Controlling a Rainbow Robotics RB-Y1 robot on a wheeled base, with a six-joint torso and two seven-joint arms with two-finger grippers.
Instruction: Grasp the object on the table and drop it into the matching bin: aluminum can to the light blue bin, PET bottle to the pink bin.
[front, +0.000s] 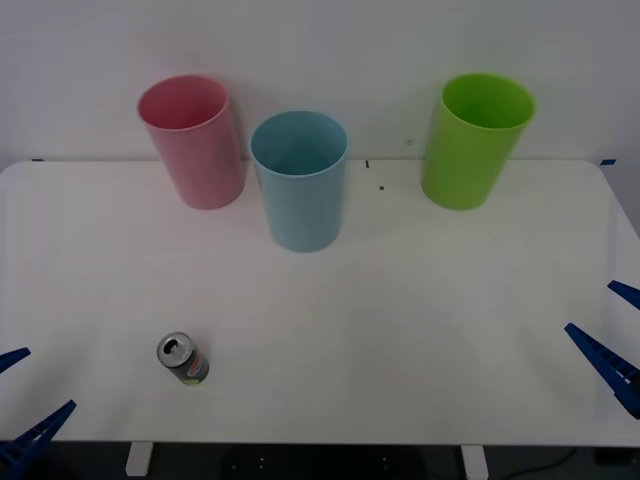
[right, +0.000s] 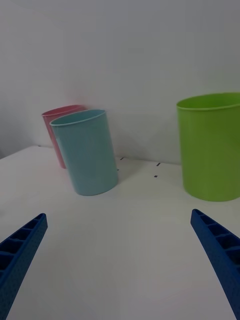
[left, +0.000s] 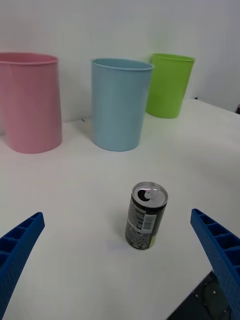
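Blue fingers of the left gripper (left: 120, 265) spread apart, still short of the upright aluminum can (left: 145, 215) near the table (front: 400, 330) front-left edge. Right gripper (front: 612, 335) likewise spread at right. Behind: pink bin (front: 193, 140), light blue bin (front: 300, 180).

Can (front: 183, 359) stands upright on table (front: 400, 330), before three bins.
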